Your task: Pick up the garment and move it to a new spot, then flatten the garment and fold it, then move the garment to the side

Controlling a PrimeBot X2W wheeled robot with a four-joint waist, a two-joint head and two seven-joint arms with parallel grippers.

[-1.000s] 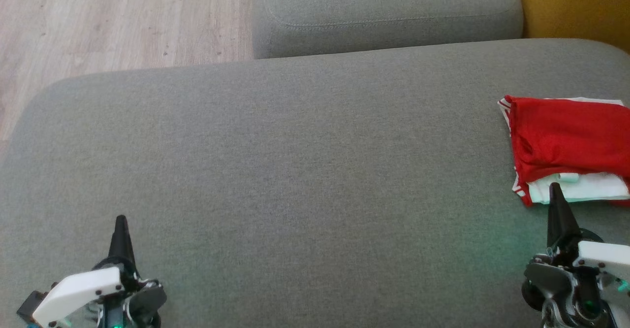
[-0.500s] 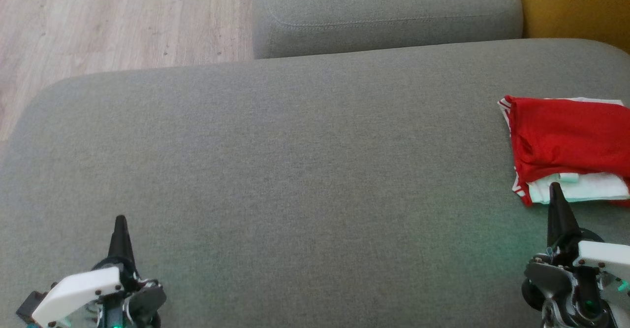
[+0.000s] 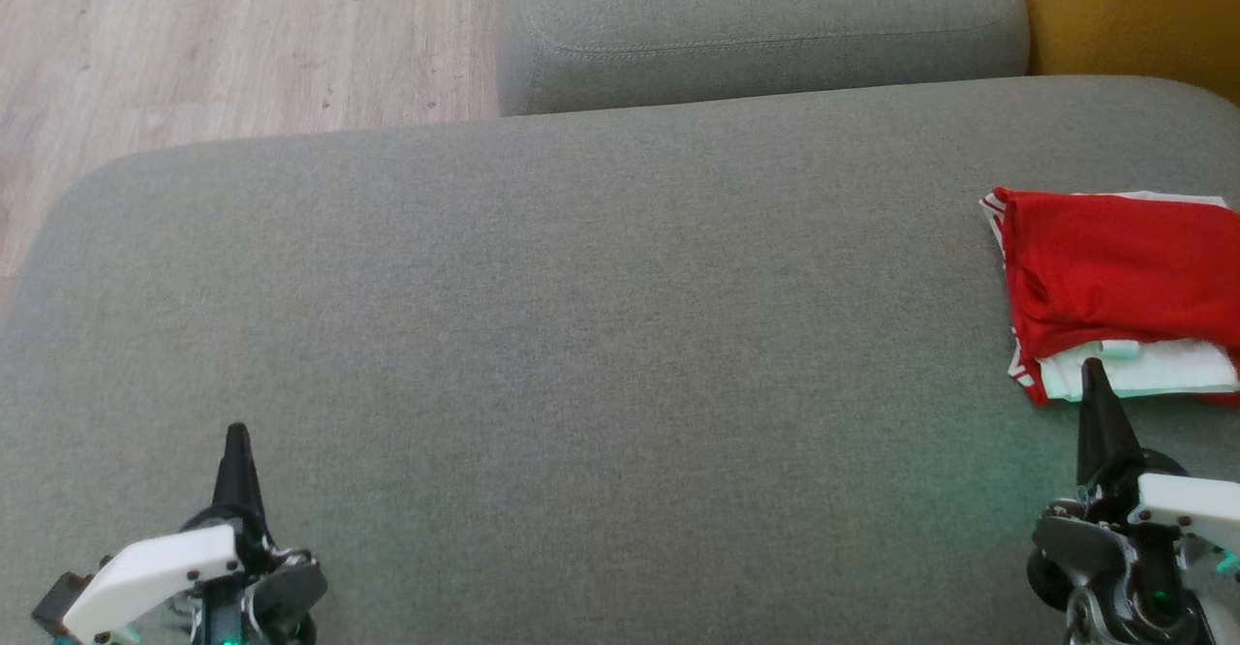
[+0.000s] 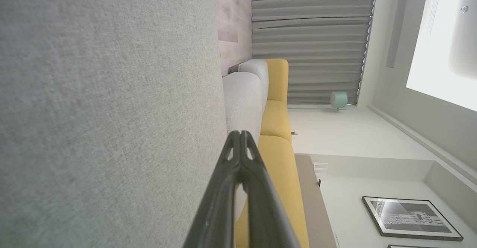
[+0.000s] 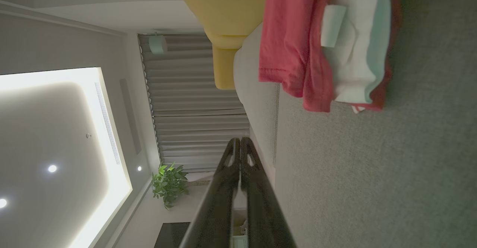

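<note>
The garment (image 3: 1114, 287) is red and white and lies folded in a compact stack at the right edge of the grey cushion (image 3: 581, 316). The right wrist view has the garment (image 5: 328, 47) at its top right, resting on the cushion. My right gripper (image 3: 1093, 374) hovers just in front of the garment's near edge, shut and empty, its tips pressed together (image 5: 240, 140). My left gripper (image 3: 236, 432) is at the lower left over bare cushion, far from the garment, also shut and empty (image 4: 240, 133).
A second grey cushion (image 3: 756, 25) sits behind the big one. Wooden floor (image 3: 223, 35) lies at the upper left, and a yellow seat (image 3: 1133, 6) at the upper right. The cushion's left edge curves down toward the floor.
</note>
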